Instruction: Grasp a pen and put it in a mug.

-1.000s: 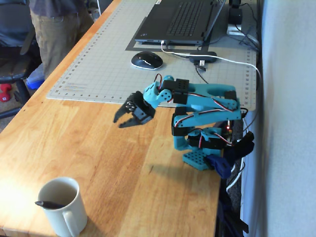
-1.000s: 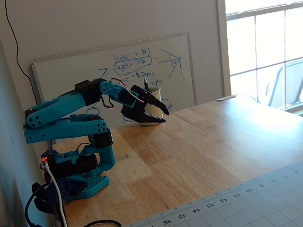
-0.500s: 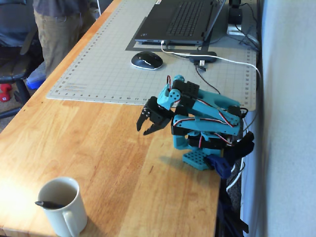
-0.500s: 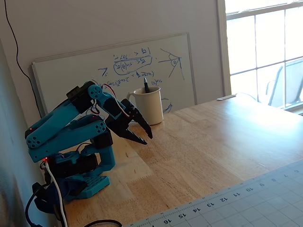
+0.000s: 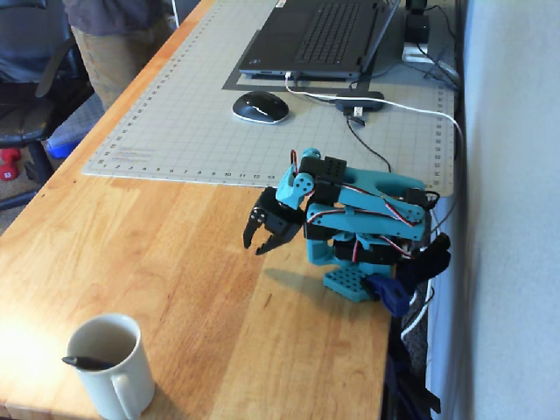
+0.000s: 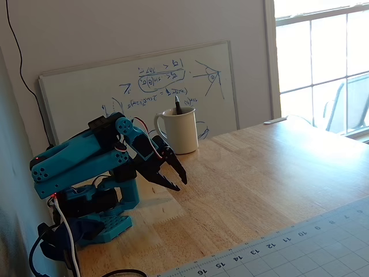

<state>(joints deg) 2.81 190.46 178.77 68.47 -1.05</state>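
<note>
The pen (image 5: 86,360) is inside the mug (image 5: 111,367), leaning on the rim, with its top end poking up over it (image 6: 178,106). The mug stands close to the near edge of the wooden table (image 5: 157,254) in one fixed view (and in front of a whiteboard (image 6: 86,86) in the other). Bare wood lies all around it. The gripper (image 5: 263,231) is well apart from the mug, folded near the arm's base, with its fingers a little spread and holding nothing.
</note>
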